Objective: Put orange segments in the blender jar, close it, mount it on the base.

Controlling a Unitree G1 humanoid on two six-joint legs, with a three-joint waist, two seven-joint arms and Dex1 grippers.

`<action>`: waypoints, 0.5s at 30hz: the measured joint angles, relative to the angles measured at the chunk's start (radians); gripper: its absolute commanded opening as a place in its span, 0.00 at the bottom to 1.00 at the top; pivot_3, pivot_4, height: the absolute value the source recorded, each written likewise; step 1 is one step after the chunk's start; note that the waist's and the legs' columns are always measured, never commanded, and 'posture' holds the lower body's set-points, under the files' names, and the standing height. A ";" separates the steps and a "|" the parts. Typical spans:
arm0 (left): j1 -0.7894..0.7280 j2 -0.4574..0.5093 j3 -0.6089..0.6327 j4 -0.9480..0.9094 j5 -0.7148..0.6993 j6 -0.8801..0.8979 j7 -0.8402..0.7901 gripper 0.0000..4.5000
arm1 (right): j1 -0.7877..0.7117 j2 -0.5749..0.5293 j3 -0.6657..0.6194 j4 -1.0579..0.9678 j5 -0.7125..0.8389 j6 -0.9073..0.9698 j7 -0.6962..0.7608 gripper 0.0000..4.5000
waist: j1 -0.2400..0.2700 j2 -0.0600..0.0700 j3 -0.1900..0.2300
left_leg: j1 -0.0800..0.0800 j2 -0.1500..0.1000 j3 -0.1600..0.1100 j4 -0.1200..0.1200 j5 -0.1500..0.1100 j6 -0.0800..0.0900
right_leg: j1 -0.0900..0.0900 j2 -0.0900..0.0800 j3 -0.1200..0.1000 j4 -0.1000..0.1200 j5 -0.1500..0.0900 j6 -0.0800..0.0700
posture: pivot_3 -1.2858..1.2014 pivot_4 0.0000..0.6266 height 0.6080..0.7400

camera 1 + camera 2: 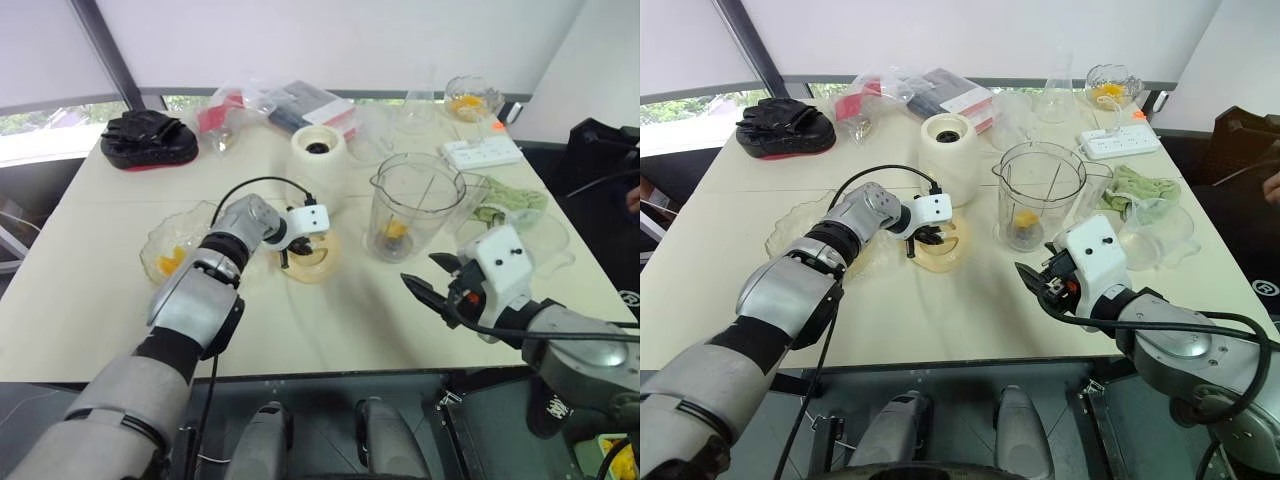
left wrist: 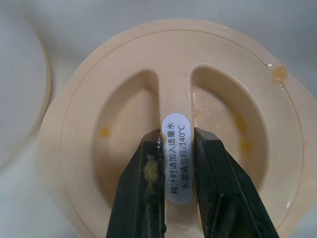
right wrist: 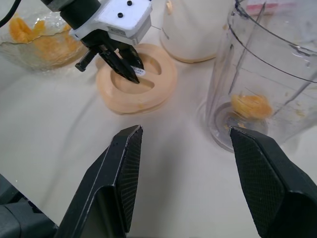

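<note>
Blender jar point(image 1: 417, 205) stands upright on the table point(image 1: 90, 300), centre-right, lid off, w/ orange segments point(image 1: 396, 229) lying at its bottom near the blade. From my head view: the base point(image 1: 318, 148) sits behind and to the left of the jar, apart from it. My left hand point(image 1: 291, 246) reaches down onto the flat cream lid point(image 1: 312, 257), which lies on the table just left of the jar. A glass bowl point(image 1: 180, 240) w/ more fruit sits further left, under my forearm. My right hand point(image 1: 432, 279) hovers in front of the jar, fingers spread wide, holding nothing.

Left wrist view: my two black fingers point(image 2: 143, 188) pinch the lid's raised centre rib (the one w/ the white printed sticker), one finger in each recess, so the hand is narrow and closed on the lid point(image 2: 168, 124). Bits of pulp stick to the lid and finger.

Right wrist view: my own fingers point(image 3: 121, 173) stand far apart over bare table; beyond them the left hand point(image 3: 130, 71) grips the lid, the jar point(image 3: 262, 79) stands near it, the base point(image 3: 190, 25) behind.
</note>
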 measured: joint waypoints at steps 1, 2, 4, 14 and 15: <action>0.000 0.000 0.001 0.000 0.000 0.000 -0.002 0.06 | 0.000 -0.001 0.000 0.000 0.000 -0.002 -0.001 0.64 | 0.000 0.000 0.000 | 0.000 0.000 0.000 0.000 0.000 0.000 | 0.000 0.000 0.000 0.000 0.000 0.000 | 0.52 0.24 1.00; 0.000 0.000 0.001 0.000 0.000 -0.002 -0.003 0.06 | 0.000 -0.001 0.000 0.000 -0.001 -0.004 -0.001 0.64 | 0.000 0.000 0.000 | 0.000 0.000 0.000 0.000 0.000 0.000 | 0.000 0.000 0.000 0.000 0.000 0.000 | 0.52 0.24 1.00; 0.000 0.002 0.007 0.000 -0.002 -0.012 -0.010 0.06 | -0.002 -0.001 0.001 0.001 -0.006 -0.005 -0.003 0.64 | 0.000 0.000 0.000 | 0.000 0.000 0.000 0.000 0.000 0.000 | 0.000 0.000 0.000 0.000 0.000 0.000 | 0.52 0.24 1.00; -0.026 0.110 0.122 -0.011 -0.094 -0.124 -0.195 0.06 | 0.023 0.027 0.083 0.110 -0.303 -0.089 -0.026 0.64 | 0.001 -0.002 0.001 | -0.008 -0.001 0.000 0.000 0.000 0.000 | -0.008 0.000 0.000 -0.001 0.002 -0.004 | 0.52 0.24 1.00; -0.034 0.124 0.138 -0.024 -0.109 -0.133 -0.214 0.06 | 0.030 0.031 0.097 0.133 -0.352 -0.110 -0.027 0.64 | 0.002 -0.002 0.001 | -0.008 -0.001 0.000 0.000 0.000 0.000 | -0.008 0.000 0.000 -0.001 0.002 -0.004 | 0.52 0.24 1.00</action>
